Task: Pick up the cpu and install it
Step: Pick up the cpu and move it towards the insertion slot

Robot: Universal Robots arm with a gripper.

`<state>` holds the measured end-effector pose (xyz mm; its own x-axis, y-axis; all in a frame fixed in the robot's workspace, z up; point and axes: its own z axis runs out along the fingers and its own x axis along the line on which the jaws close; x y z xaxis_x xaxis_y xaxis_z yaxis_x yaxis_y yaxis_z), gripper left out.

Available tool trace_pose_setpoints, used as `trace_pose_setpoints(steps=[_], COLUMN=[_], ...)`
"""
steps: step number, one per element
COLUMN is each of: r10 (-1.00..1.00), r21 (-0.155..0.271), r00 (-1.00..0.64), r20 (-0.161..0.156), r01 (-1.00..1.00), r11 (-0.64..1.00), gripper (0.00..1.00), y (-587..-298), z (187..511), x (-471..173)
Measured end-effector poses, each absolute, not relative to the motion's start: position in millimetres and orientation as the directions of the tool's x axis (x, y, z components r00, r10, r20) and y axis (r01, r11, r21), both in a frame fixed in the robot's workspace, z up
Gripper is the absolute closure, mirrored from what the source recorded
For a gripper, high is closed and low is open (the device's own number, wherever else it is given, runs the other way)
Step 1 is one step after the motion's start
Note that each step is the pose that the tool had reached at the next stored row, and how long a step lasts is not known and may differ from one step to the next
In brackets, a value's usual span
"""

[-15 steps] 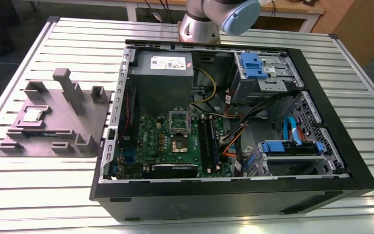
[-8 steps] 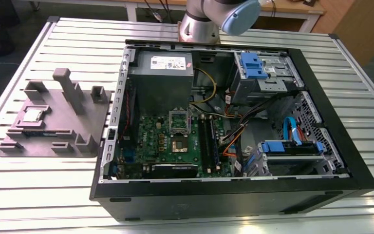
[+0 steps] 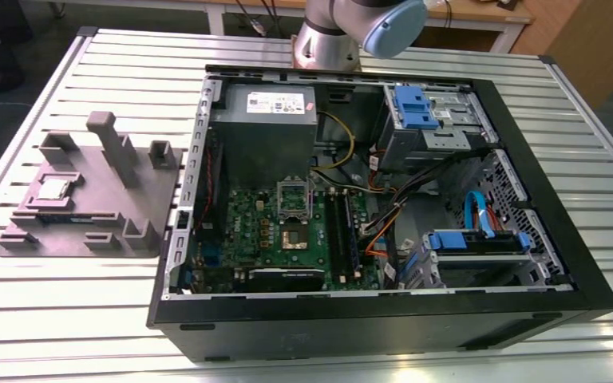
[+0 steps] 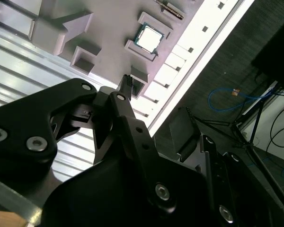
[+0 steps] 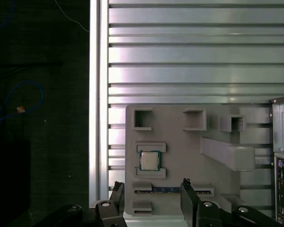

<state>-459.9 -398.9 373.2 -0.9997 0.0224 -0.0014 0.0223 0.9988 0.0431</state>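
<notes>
At the exterior view's left, the tray [image 3: 125,215] lies near the table's edge, and the cpu [image 3: 53,189] lies flat in a shallow recess on it. It is square, so it has no long axis. In the first wrist view the gripper [image 5: 151,185] hangs above the tray, apart from it, fingers [image 5: 188,194] partly open and empty. The cpu sits close to the midline between them. Raised blocks flank two sides of the chip; the sides facing the fingers look open. Toward the exterior view's right stands the open case [image 3: 392,319], close beside the tray, with the socket [image 3: 293,236] bare inside.
</notes>
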Motion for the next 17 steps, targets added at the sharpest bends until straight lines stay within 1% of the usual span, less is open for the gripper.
trace_pose_setpoints(steps=[17], r10=[0.022], r21=[0.043], r00=[-1.0], r20=[-0.001], r01=[0.022], r11=[0.999], gripper=[0.41], y=[-398.9], z=[366.9], x=[-459.9])
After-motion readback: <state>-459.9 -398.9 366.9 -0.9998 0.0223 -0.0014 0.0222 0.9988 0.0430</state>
